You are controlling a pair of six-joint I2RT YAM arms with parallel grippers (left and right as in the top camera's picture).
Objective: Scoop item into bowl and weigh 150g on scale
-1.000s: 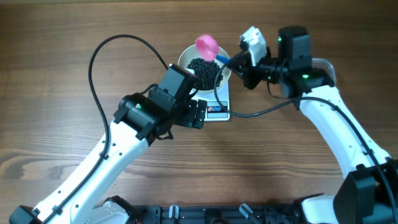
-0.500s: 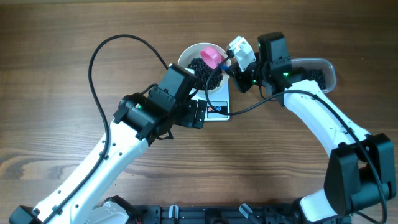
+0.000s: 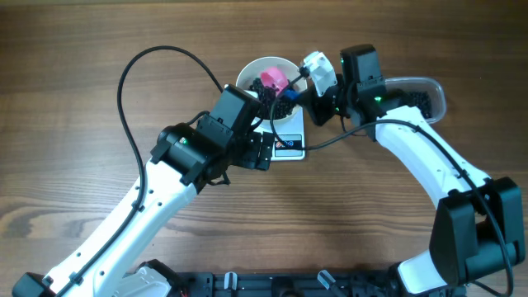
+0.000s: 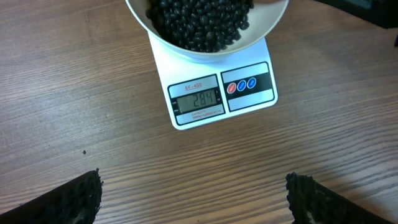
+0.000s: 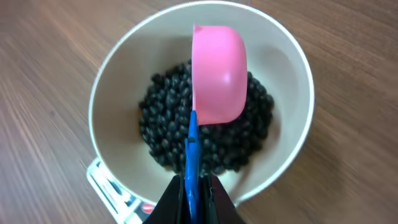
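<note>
- Overhead: the bowl (image 3: 250, 73) stands on the scale (image 3: 290, 145), which rests on the table (image 3: 74, 99)
- Overhead: the beads (image 3: 283, 105) lie heaped in the bowl; more of them lie in the clear tub (image 3: 422, 92), well to the right of the scale
- Overhead: the right gripper (image 3: 294, 92) reaches over the bowl's right rim, jaws pressed on the blue handle of the scoop (image 3: 274, 80), whose pink head is over the heap
- Overhead: the left gripper (image 3: 264, 152) sits at the scale's front left edge; the jaw gap cannot be told from here
- Left wrist: both fingers (image 4: 79, 198) show only at the lower corners, spread fully wide, holding and touching nothing, bare table between them
- Left wrist: the scale lies ahead of the jaws and apart from them; its display (image 4: 198, 99) reads 284; the bowl overhangs its far half
- Right wrist: the jaws are closed tight, pinching the thin handle edge-on at the frame's bottom
- Right wrist: the pink head covers the middle of the heap; contact with the beads cannot be told
</note>
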